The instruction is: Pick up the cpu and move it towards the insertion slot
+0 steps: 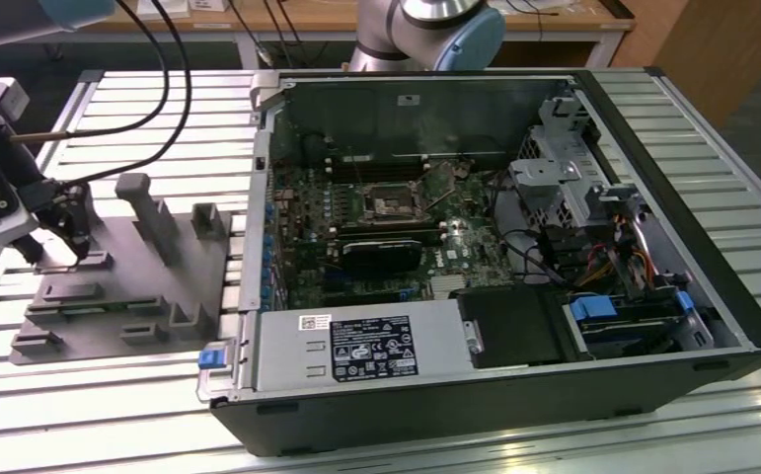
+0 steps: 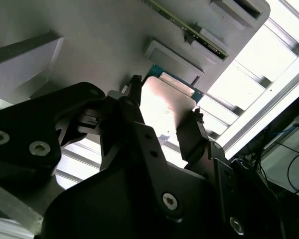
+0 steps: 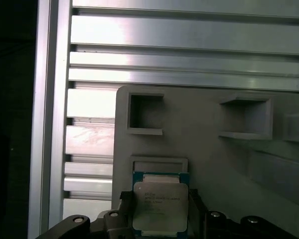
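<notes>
The cpu, a small square chip with a silvery top and a pale green rim, sits between my gripper's dark fingers in both wrist views. The fingers press against its two opposite edges, just over the grey tray. In the exterior view my gripper hangs over the tray's end at the exterior view's left, with the chip itself showing bright between the fingers. The insertion slot, a dark square socket in a silvery bracket, lies on the motherboard inside the open computer case, well to the exterior view's right of my gripper.
Upright posts stand on the tray between my gripper and the case wall. A long black card lies just below the socket, with cables and a drive cage beyond. Another arm's base stands behind the case. Everything rests on a slatted aluminium table.
</notes>
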